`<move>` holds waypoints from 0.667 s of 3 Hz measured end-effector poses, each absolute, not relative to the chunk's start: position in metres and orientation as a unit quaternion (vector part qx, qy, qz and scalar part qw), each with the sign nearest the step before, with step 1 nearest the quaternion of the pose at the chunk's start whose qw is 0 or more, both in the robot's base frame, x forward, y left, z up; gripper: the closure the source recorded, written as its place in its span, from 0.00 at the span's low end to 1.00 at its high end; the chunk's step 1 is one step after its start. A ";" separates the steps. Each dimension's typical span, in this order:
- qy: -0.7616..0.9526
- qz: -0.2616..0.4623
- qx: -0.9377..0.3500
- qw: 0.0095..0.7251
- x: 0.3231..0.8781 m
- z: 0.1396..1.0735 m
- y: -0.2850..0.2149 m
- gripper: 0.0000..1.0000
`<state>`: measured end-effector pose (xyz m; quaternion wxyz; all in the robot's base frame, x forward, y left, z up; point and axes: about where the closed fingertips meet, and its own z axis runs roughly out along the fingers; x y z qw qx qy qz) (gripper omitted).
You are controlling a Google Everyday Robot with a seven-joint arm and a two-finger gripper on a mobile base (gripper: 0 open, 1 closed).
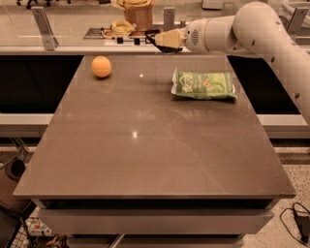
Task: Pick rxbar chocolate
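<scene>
My gripper (158, 39) hangs above the far edge of the brown table (145, 160), with the white arm reaching in from the right. It is shut on a thin dark piece, the rxbar chocolate (163, 48). Part of the black bar sticks out past the cream fingers. No black bar lies on the tabletop. The gripper is up and to the left of the green-and-white snack bag (203, 85) and to the right of the orange fruit (101, 66).
The orange sits at the table's far left and the snack bag at its far right. Behind the table a counter holds a coil of yellow cable (118, 26) and a brown container (140, 14). Metal posts (42, 26) stand along the counter rail.
</scene>
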<state>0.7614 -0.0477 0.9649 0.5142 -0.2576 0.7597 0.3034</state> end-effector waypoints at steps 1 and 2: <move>0.767 0.308 -0.274 0.491 0.747 0.989 -0.072 1.00; 0.768 0.309 -0.276 0.488 0.745 0.989 -0.072 1.00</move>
